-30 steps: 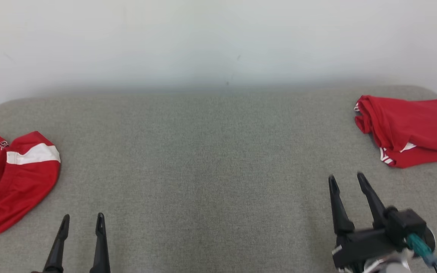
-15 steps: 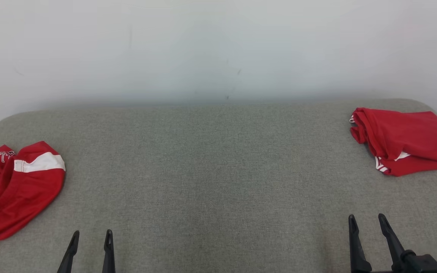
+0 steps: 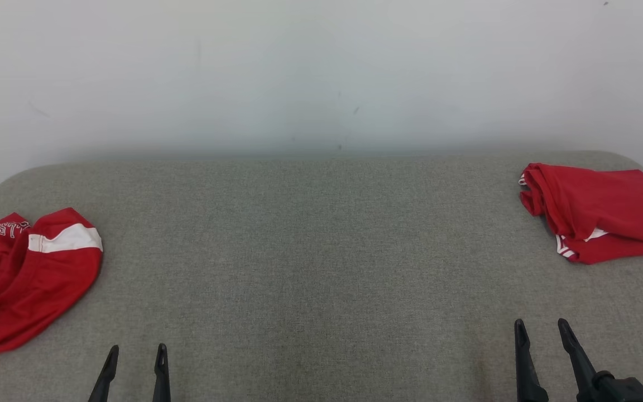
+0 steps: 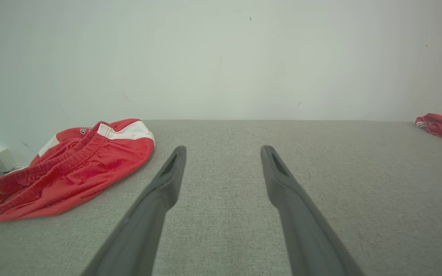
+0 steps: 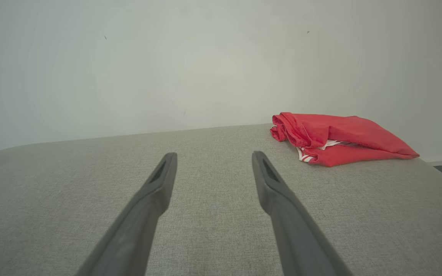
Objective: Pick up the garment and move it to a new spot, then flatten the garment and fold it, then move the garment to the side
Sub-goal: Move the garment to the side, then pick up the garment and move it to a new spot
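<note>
The left gripper (image 3: pixel 137 347) and the right gripper (image 3: pixel 540 321) hover over the bench's (image 3: pixel 321 251) near edge, fingers spread and holding nothing. They are probably parked low to keep the middle of the bench free for work. The crumpled garment (image 3: pixel 25 273) lies heaped at the bench's left end, well apart from both grippers, and looks like the piece to fetch. The folded garment (image 3: pixel 606 209) rests at the bench's far right corner, seemingly set aside as finished.
</note>
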Robot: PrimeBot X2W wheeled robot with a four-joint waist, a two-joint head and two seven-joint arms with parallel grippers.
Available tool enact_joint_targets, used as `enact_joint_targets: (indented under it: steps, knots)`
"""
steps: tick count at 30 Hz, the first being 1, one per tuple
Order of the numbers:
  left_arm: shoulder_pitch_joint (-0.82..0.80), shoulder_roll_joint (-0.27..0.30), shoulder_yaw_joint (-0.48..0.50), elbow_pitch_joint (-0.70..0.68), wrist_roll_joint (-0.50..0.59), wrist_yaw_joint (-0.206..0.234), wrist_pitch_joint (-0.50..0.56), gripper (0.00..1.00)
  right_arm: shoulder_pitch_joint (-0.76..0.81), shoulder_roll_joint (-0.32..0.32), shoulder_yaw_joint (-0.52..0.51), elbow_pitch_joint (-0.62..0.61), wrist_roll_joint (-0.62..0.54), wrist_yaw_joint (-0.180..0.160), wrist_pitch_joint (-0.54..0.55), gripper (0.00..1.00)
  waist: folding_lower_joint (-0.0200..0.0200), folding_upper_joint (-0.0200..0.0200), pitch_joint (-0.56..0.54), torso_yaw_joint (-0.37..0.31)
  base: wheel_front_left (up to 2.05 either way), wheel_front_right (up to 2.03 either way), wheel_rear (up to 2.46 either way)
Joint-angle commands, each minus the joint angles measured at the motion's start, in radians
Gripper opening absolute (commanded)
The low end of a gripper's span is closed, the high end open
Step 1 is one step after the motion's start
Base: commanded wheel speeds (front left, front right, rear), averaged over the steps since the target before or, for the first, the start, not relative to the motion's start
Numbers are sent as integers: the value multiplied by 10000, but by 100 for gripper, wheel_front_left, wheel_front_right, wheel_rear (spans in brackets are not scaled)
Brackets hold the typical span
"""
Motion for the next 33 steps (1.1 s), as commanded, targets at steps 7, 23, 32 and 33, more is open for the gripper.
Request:
enact_joint_targets:
  steps: [7,23,32,33]
  knots:
    - [125,-23,-15,92,-33,12,-30,100,-36,30,86,149,118,9,-46,100,0,0,-41,2,0,0,0]
    - [71,-24,15,144,-40,12,-30,100,-35,30,88,205,114,9,-45,100,0,0,-44,12,0,0,0]
    - [54,-24,-9,207,-39,12,-30,100,94,30,72,234,180,9,-45,100,0,0,-80,133,0,0,0]
    - [56,-24,-2,219,-46,12,-30,100,105,30,68,236,187,9,-46,100,0,0,-83,162,0,0,0]
